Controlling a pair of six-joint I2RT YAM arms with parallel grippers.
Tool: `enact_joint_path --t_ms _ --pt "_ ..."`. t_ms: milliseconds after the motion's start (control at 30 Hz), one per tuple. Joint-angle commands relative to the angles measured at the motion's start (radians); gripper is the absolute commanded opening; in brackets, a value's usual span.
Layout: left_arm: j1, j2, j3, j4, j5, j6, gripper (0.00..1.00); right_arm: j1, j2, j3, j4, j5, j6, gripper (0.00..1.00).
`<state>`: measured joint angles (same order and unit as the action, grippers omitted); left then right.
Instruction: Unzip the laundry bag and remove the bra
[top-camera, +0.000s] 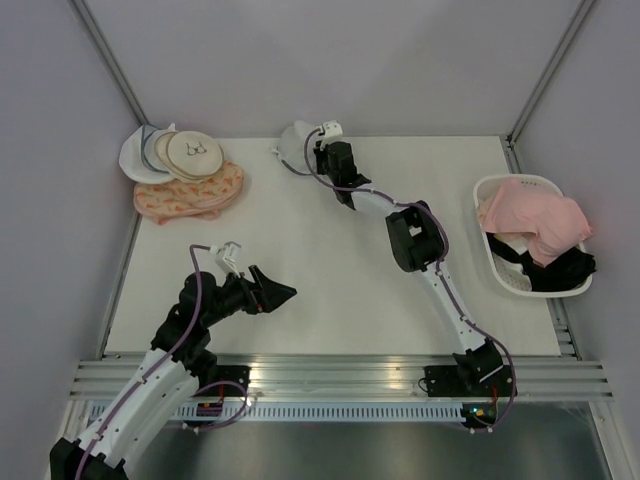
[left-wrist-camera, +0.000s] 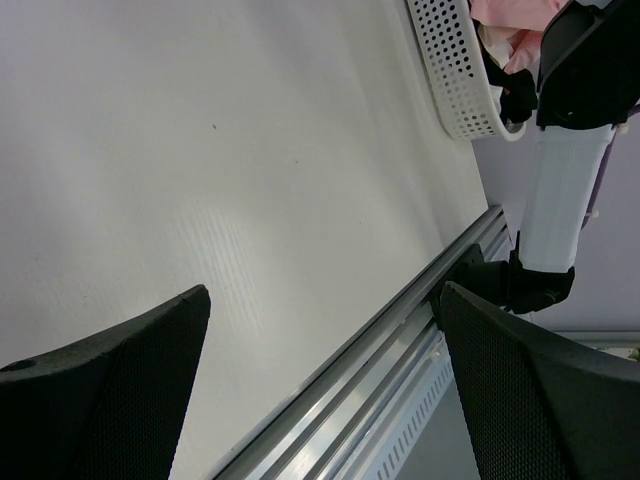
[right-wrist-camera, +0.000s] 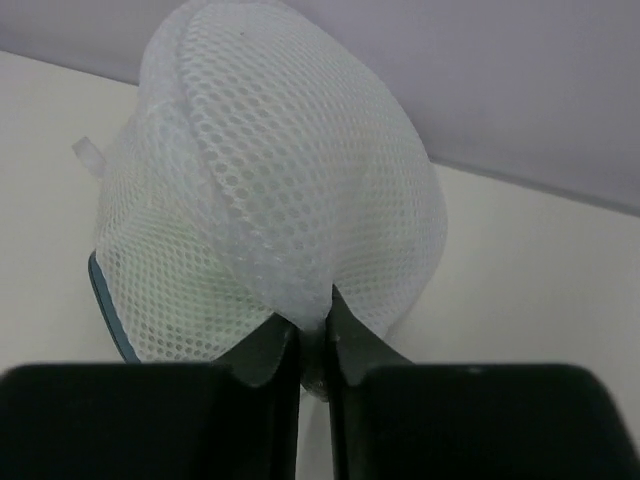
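The laundry bag (top-camera: 296, 145) is a white mesh pouch at the far edge of the table, against the back wall. In the right wrist view the laundry bag (right-wrist-camera: 270, 190) bulges up, with its grey-blue zipper (right-wrist-camera: 108, 310) at lower left. A pale greenish mass shows faintly through the mesh; the bra itself is hidden inside. My right gripper (top-camera: 322, 150) is shut on a fold of the mesh, pinched between its fingertips (right-wrist-camera: 345, 340). My left gripper (top-camera: 282, 293) is open and empty, low over the near left of the table, far from the bag.
A stack of cream and white discs (top-camera: 172, 152) lies on a pink patterned round bag (top-camera: 192, 193) at the far left. A white basket (top-camera: 502, 262) with pink and black garments stands at the right edge; it also shows in the left wrist view (left-wrist-camera: 455, 70). A metal rail (top-camera: 340, 375) runs along the near edge.
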<state>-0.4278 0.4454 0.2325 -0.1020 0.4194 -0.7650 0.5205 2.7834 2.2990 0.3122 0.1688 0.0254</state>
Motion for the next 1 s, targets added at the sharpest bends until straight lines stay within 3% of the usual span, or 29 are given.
enact_joint_path --t_ms 0,67,200,333,500,600,800,833,867,900,967 --pt "-0.003 -0.011 0.021 0.028 -0.011 0.006 1.0 -0.055 -0.146 -0.12 0.077 -0.165 0.218 0.11" --pt "-0.003 -0.03 0.021 0.027 -0.017 0.004 1.0 -0.083 -0.221 -0.214 0.116 -0.299 0.348 0.0" --pt "-0.003 -0.047 0.018 0.024 -0.037 0.003 1.0 -0.171 -0.33 -0.404 0.291 -0.596 0.722 0.0" --pt "-0.003 -0.054 0.021 0.025 -0.048 0.007 1.0 -0.194 -0.493 -0.735 0.48 -0.712 1.029 0.0" --pt "-0.003 -0.082 0.021 0.022 -0.065 -0.011 1.0 -0.192 -0.645 -1.064 0.695 -0.791 1.254 0.0" --pt "-0.005 -0.103 0.024 0.027 -0.089 -0.008 1.0 -0.186 -0.781 -1.252 0.69 -0.85 1.254 0.0" --pt "-0.003 -0.114 0.004 0.096 -0.151 0.021 1.0 -0.171 -0.981 -1.459 0.586 -0.965 1.198 0.0" --pt "-0.005 -0.126 -0.016 0.16 -0.157 0.024 1.0 -0.171 -1.037 -1.469 0.523 -0.974 1.162 0.0" --pt "-0.003 -0.132 -0.025 0.182 -0.175 0.026 1.0 -0.171 -1.067 -1.469 0.323 -0.985 1.11 0.01" --pt "-0.005 -0.139 -0.033 0.208 -0.176 0.032 1.0 -0.171 -1.112 -1.455 0.215 -0.988 0.961 0.0" --pt "-0.005 -0.152 -0.059 0.289 -0.179 0.067 1.0 -0.169 -1.143 -1.445 0.037 -0.997 0.834 0.01"
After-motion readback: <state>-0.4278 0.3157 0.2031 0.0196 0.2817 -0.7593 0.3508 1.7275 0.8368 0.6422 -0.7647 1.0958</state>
